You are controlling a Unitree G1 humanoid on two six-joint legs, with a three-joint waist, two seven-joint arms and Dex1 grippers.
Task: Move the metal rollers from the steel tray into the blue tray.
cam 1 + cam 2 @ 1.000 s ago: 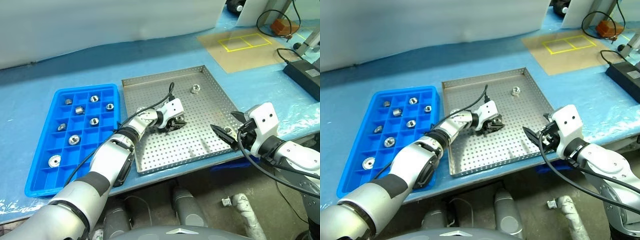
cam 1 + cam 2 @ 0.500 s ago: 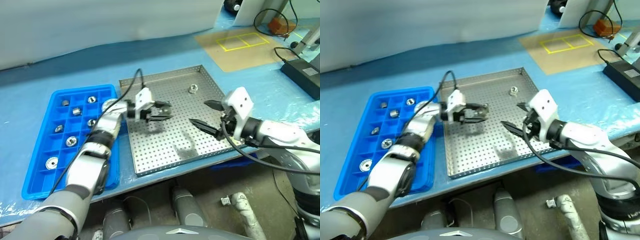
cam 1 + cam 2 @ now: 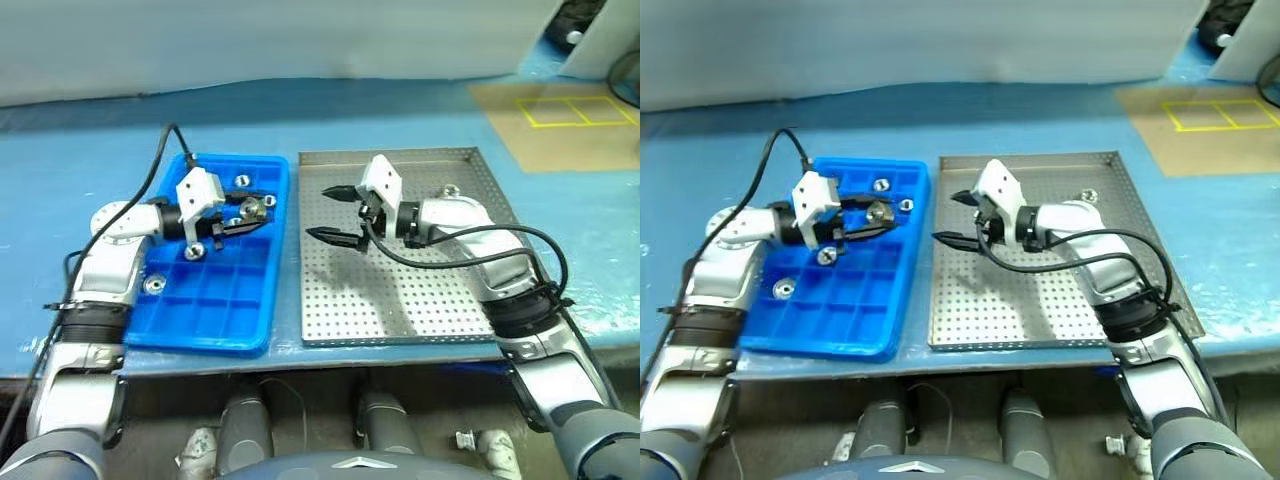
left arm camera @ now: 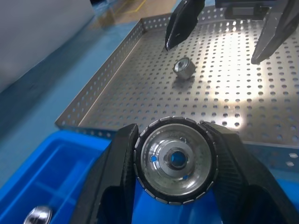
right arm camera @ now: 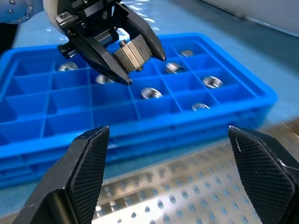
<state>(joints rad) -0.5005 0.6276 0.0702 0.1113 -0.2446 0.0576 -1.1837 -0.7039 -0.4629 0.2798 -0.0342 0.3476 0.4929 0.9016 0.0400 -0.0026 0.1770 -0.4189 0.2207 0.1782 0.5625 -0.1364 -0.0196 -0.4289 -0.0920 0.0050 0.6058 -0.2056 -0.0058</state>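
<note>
My left gripper [image 3: 248,212] is shut on a ribbed metal roller [image 4: 174,159] and holds it just above the upper compartments of the blue tray [image 3: 215,300]. Several more metal rollers [image 3: 195,250] lie in that tray's cells. My right gripper [image 3: 330,213] hangs open and empty over the left part of the steel tray [image 3: 420,295], its fingers pointing toward the blue tray. One roller [image 3: 449,190] rests on the steel tray's perforated floor near the far rim, also seen as the small roller [image 4: 183,67] beyond the held one.
Both trays sit side by side on the pale blue table covering [image 3: 80,170]. A tan mat with yellow tape lines [image 3: 560,108] lies at the far right. A black cable [image 3: 160,150] loops from the left wrist.
My left gripper has lifted the roller off the steel tray and carried it left over the blue tray. My right gripper swung left over the steel tray. The camera has also turned.
</note>
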